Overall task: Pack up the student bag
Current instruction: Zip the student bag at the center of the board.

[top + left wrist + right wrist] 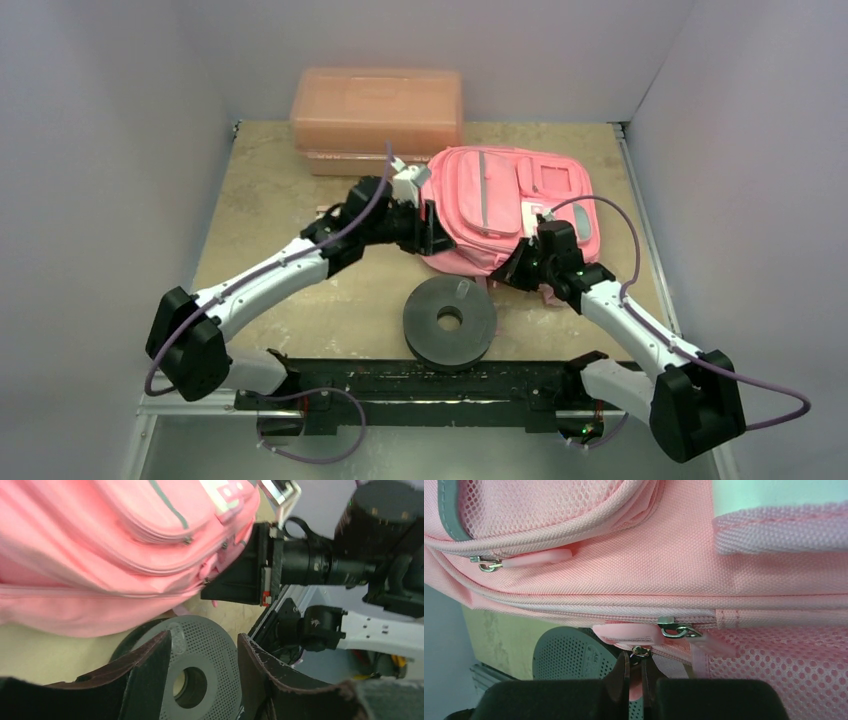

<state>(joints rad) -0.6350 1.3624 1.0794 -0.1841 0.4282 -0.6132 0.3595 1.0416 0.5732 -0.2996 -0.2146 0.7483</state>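
The student bag (510,205) is a bright-pink backpack lying flat at the centre right of the table. It also fills the upper left of the left wrist view (100,555) and most of the right wrist view (624,580). My right gripper (512,270) is at the bag's near edge. In its wrist view the right gripper (635,657) is shut on a pink zipper pull (635,689) that hangs from a metal ring. My left gripper (437,235) is at the bag's left side. The left gripper (202,640) is open and empty, beside the fabric.
A dark grey perforated disc (450,320) with a centre hole lies in front of the bag, and shows below my left fingers (212,632). A rigid salmon-pink box (377,105) stands at the back. A black rail (430,385) runs along the near edge.
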